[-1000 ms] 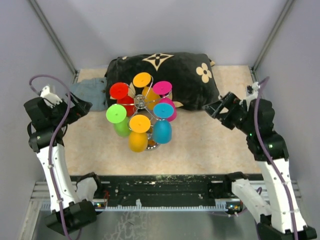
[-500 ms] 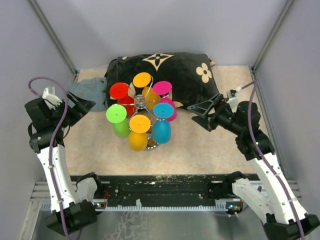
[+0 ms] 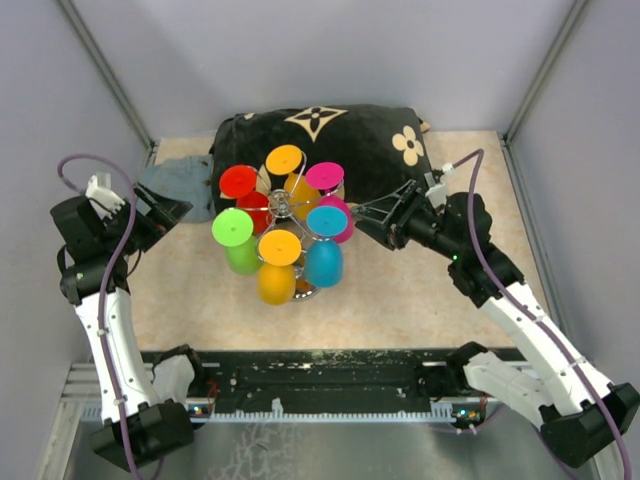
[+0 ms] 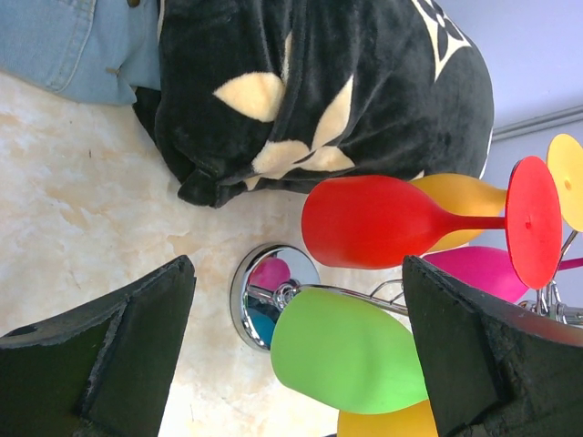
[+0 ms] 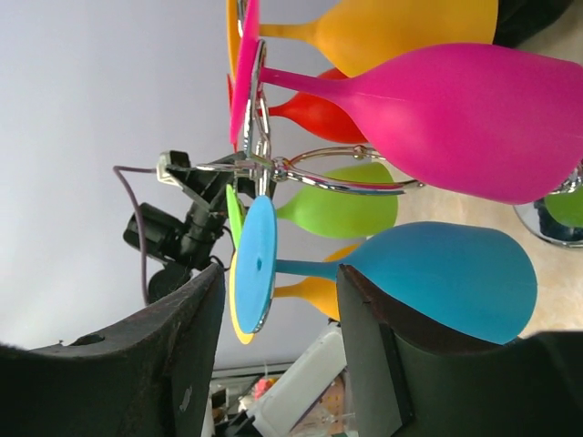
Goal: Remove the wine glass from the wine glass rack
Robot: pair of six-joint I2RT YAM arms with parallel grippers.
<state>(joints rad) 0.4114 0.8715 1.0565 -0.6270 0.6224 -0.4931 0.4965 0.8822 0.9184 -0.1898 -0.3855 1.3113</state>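
Overhead and wrist views, as I read them from the console. The wine glass rack (image 3: 282, 206) stands mid-table, a bright wire post with curled arms on a round mirror base. It carries six glasses hung foot-up and bowl-down, so each long axis runs vertical and each stem sits in a wire scroll. The glasses are opaque, smooth and glossy, with flat disc feet and rounded bowls. The right claw (image 3: 362, 220) sits at 3 o'clock of the rack, just beside its outer glasses, fingers partly spread and holding nothing. From it, the blue wine glass (image 3: 326, 221) lies at 9 o'clock, with the magenta wine glass (image 3: 324, 177) at about 10 o'clock. In the right wrist view the blue stem lies just beyond the gap between the fingers, across their line of reach. I judge blue the nearer candidate and the right arm the one to take it. The stem must slide outward along its scroll, toward 4 o'clock from the post. The left claw (image 3: 170, 215) is spread wide at 9 o'clock, well apart from the rack. Behind the rack, at 12 o'clock, lies a black plush cushion (image 3: 350, 140), and at about 10 o'clock a denim cloth (image 3: 180, 178), on the pale, mottled table (image 3: 420, 290).
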